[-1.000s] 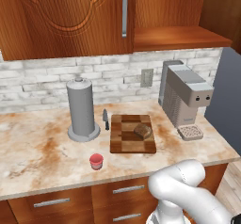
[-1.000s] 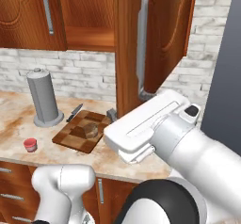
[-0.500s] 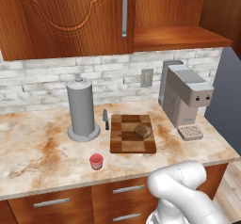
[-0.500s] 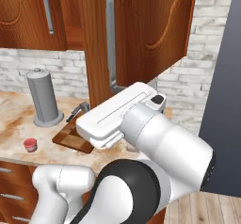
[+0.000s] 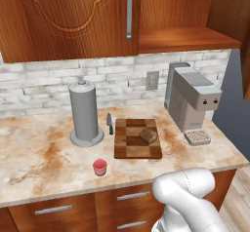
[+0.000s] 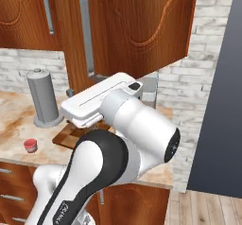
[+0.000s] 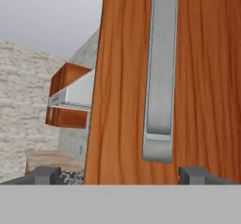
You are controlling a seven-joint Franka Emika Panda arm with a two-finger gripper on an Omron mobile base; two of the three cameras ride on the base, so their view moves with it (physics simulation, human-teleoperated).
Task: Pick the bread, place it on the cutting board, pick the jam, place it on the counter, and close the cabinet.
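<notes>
- Gripper (image 7: 120, 175): two dark fingertips spread wide apart at the bottom of the hand view, nothing between them, facing the reddish-brown wooden wall cabinet door (image 7: 202, 77); whether they touch it, can't tell.
- One vertical silver bar handle (image 7: 160, 77) on that door sits between the tips; its top is cut off by the frame.
- Right base view: the white arm covers most of the checkered dark-and-light wooden cutting board (image 6: 64, 135); only a corner shows. The door stands swung out.
- Left base view: one small dark brown mottled loaf of bread (image 5: 148, 136) lies on the board's right half.
- One small squat red jam jar (image 5: 99, 167) stands on the beige marble-look counter with rusty blotches (image 5: 44, 158), in front of the board's left corner, apart from it.
- One grey cylindrical canister (image 5: 84, 113) and one grey coffee machine (image 5: 190, 99) flank the board.
- Small dark object (image 5: 110, 123) between canister and board: a kitchen knife.
</notes>
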